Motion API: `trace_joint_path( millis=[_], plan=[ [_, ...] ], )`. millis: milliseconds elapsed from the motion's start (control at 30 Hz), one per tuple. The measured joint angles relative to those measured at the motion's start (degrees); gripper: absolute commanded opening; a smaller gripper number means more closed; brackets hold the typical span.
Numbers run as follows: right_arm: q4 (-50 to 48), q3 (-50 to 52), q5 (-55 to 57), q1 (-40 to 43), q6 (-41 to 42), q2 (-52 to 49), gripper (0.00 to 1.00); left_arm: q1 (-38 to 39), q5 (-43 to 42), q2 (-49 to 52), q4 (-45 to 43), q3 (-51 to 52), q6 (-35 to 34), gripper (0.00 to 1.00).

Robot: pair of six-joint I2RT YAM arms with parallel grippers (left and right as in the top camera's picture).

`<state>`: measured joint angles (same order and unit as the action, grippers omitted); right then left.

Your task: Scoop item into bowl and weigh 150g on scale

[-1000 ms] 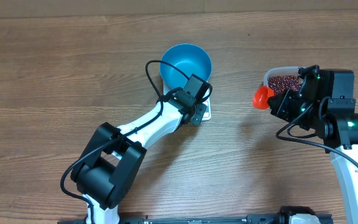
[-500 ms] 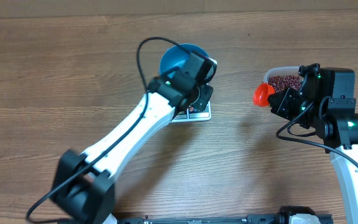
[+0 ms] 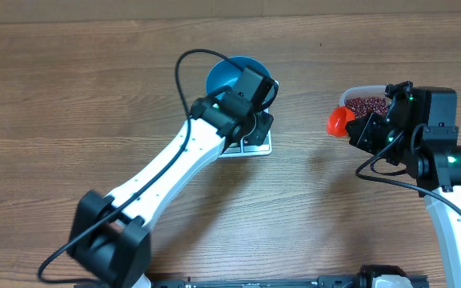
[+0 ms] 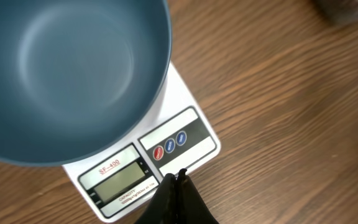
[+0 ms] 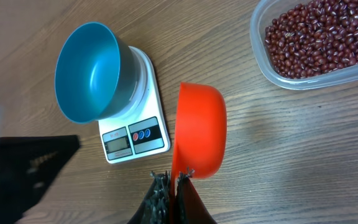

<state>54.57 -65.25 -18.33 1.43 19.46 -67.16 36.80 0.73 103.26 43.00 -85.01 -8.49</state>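
Left pincer (image 4: 176, 179) closed, holding nothing, lower centre, tips at scale (image 4: 145, 163) front edge; bowl (image 4: 67, 74) upper left. Right pincer (image 5: 171, 179) grips orange scoop (image 5: 199, 130).

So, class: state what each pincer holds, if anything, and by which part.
The right pincer grips the orange scoop by the rim edge nearest its wrist; the left pincer is shut on nothing.
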Motion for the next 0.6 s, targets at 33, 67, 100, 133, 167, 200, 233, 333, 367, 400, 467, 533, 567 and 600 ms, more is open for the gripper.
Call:
trace_joint_path(
  millis=[33, 67, 100, 133, 167, 200, 233, 333, 367, 400, 467, 533, 567, 600],
  plan=[
    [0.0, 0.0, 0.0, 0.0, 0.0, 0.0, 0.04, 0.0, -0.1, 1.1, 0.0, 0.0, 0.0, 0.04],
    [0.0, 0.0, 0.1, 0.0, 0.0, 0.0, 0.04, 0.1, -0.1, 2.4, 0.1, 0.0, 0.0, 0.04],
    [-0.1, 0.0, 0.3, 0.0, 0.0, 0.0, 0.04, 0.2, -0.1, 3.5, 0.1, 0.0, -0.1, 0.04],
    [-0.1, 0.0, 0.3, 0.0, 0.0, 0.0, 0.04, 0.3, -0.1, 4.8, 0.1, 0.0, -0.1, 0.04],
    [-0.1, 0.0, 0.3, 0.0, 0.0, 0.0, 0.04, 0.3, -0.1, 5.8, 0.1, 0.0, -0.1, 0.04],
    [-0.2, 0.0, 0.3, 0.0, 0.0, 0.0, 0.04, 0.4, -0.1, 7.0, 0.1, 0.0, -0.1, 0.04],
    [-0.2, 0.0, 0.3, 0.0, 0.0, 0.0, 0.04, 0.4, -0.1, 7.7, 0.1, 0.0, -0.1, 0.04],
    [-0.4, 0.0, 0.4, 0.0, 0.0, 0.0, 0.04, 0.4, -0.1, 9.7, 0.1, 0.0, -0.3, 0.04],
    [-0.4, 0.0, 0.4, 0.0, 0.0, 0.0, 0.04, 0.4, -0.1, 10.2, 0.0, 0.0, -0.3, 0.04],
    [-0.5, 0.0, 0.4, 0.0, 0.0, 0.0, 0.04, 0.4, -0.1, 10.6, 0.0, 0.0, -0.4, 0.04],
    [-0.5, 0.0, 0.4, 0.0, 0.0, 0.0, 0.04, 0.4, 0.0, 11.6, 0.0, 0.0, -0.9, 0.04],
    [-0.5, 0.0, 0.4, 0.0, 0.0, 0.0, 0.04, 0.4, 0.4, 12.5, -0.2, 0.0, -1.5, 0.04],
    [-0.5, 0.0, 0.3, 0.0, 0.0, 0.0, 0.04, 0.4, 0.7, 13.0, -0.2, 0.0, -1.8, 0.04],
    [-0.5, 0.0, 0.4, 0.0, 0.0, 0.0, 0.04, 0.4, 0.9, 13.6, -0.3, 0.0, -2.0, 0.04]
  ],
)
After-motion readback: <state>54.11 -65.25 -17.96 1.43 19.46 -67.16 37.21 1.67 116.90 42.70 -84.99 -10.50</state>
